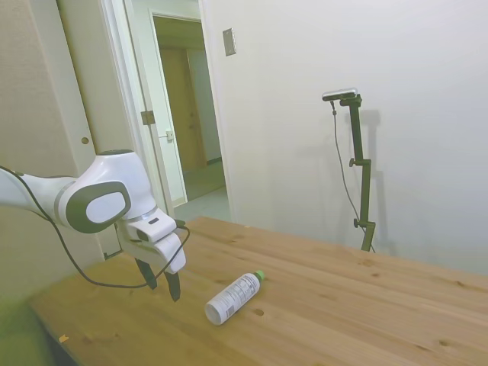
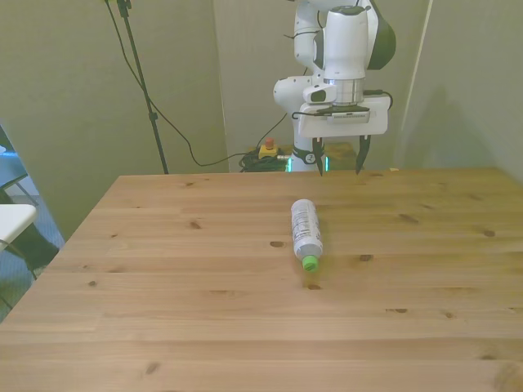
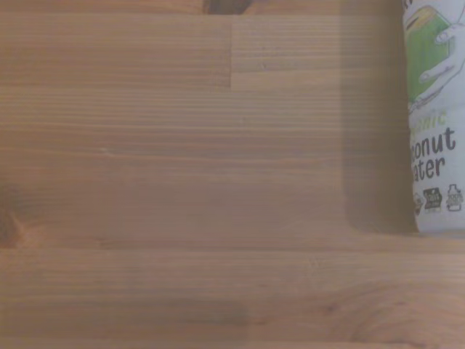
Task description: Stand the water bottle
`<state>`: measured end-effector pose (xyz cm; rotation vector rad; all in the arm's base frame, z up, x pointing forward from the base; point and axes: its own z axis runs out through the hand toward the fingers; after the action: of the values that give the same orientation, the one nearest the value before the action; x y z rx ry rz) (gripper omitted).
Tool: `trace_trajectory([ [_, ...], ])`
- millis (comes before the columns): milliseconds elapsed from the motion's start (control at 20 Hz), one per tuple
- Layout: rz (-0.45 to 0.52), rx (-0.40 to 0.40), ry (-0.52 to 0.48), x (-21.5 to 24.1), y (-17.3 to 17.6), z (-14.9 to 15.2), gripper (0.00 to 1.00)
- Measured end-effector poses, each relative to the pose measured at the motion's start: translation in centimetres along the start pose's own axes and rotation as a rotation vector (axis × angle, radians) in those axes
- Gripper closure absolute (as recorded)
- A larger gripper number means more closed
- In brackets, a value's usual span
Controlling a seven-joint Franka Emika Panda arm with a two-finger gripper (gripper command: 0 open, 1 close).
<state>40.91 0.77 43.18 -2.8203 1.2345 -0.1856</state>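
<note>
One bottle, one arm: nothing else on the table (image 2: pixel 163 327) belongs to the job.
Near edge (front view): bare wooden planks, knots and seams only.
Water bottle (image 2: pixel 306 233): lying on its side near the table's middle, green cap (image 2: pixel 310 263) toward the camera, flat base toward the robot; label wraps most of the body.
Bottle, side view (image 1: pixel 232 298): flat on the wood, cap end (image 1: pixel 259 274) pointing away from the arm, base end nearest the fingers.
Bottle, wrist view (image 3: pixel 437 116): only a strip of the printed label shows at the picture's margin; the rest is plain tabletop.
Gripper (image 2: pixel 337 162): hangs above the far part of the table, behind the bottle's base, clearly apart from it and not touching.
Jaws: spread wide, holding nothing, fingers pointing down.
Gripper, side view (image 1: pixel 161 284): just beside the bottle's base end, raised off the wood.
Done: by my reading, nothing yet; bottle not grasped.
Left: close in on the bottle, grip it, tip it upright onto its base, release.
</note>
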Motion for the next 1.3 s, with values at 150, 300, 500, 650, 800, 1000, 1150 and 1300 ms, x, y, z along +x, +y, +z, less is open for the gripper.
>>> trace_trajectory([
  [150,-0.013,0.000,0.001,-0.4,-0.2,0.4,0.00],
  [300,-0.047,0.037,0.047,-0.9,-1.8,0.6,0.00],
  [500,-0.037,0.068,0.092,2.4,-4.2,-1.9,0.00],
  [650,-0.020,0.070,0.123,5.8,-6.3,-3.6,0.00],
  [800,0.008,0.059,0.145,9.7,-8.2,-3.6,0.00],
  [1000,0.052,0.030,0.156,14.7,-10.1,-1.2,0.00],
  [1150,0.077,0.007,0.157,17.5,-11.0,1.1,0.00],
  [1300,0.094,-0.020,0.153,19.4,-11.3,3.4,0.00],
])
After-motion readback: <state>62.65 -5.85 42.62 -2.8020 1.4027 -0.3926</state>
